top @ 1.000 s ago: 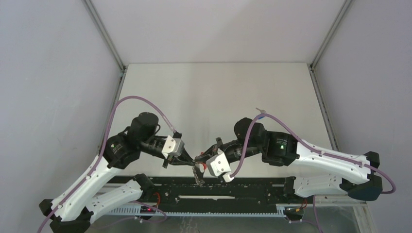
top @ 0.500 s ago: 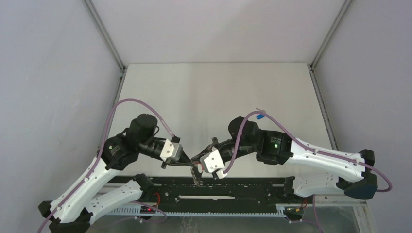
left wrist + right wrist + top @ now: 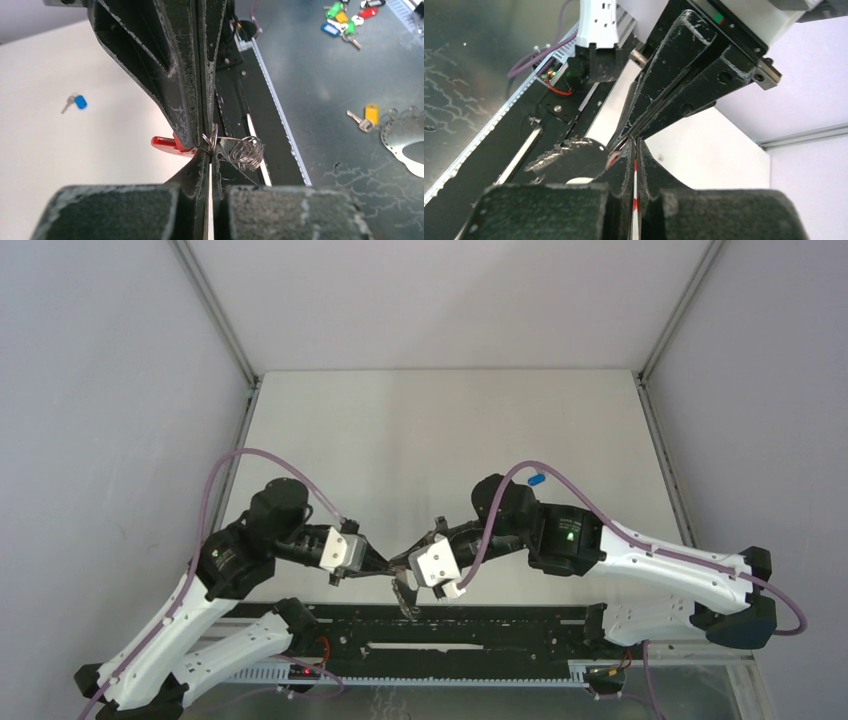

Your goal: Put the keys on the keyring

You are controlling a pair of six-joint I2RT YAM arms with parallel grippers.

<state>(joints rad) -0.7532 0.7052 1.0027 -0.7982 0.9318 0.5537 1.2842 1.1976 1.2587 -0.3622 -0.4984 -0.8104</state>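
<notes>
My left gripper (image 3: pixel 392 565) and right gripper (image 3: pixel 402 564) meet tip to tip above the table's near edge. The left gripper (image 3: pixel 210 150) is shut on a thin silver ring of the keyring; its cluster of silver rings (image 3: pixel 248 152) hangs just to the right and dangles below the tips (image 3: pixel 403 597). The right gripper (image 3: pixel 634 143) is shut on a flat red plastic piece (image 3: pixel 166 143). Only its edge shows, so I cannot tell key tag from keyring band. The blue-tagged key (image 3: pixel 535 479) (image 3: pixel 77 101) lies alone on the white table.
A black rail (image 3: pixel 450 625) runs along the table's near edge under the grippers. On the dark floor beyond it lie a bunch of coloured-tag keys (image 3: pixel 345 20), a yellow-tagged key (image 3: pixel 368 114) and a metal plate (image 3: pixel 405 142). Grey walls enclose the table.
Both arms have shifted a little left with the tips still together and both grips held. The right arm's cable moved off the key's blue tag, which now shows clearly.
</notes>
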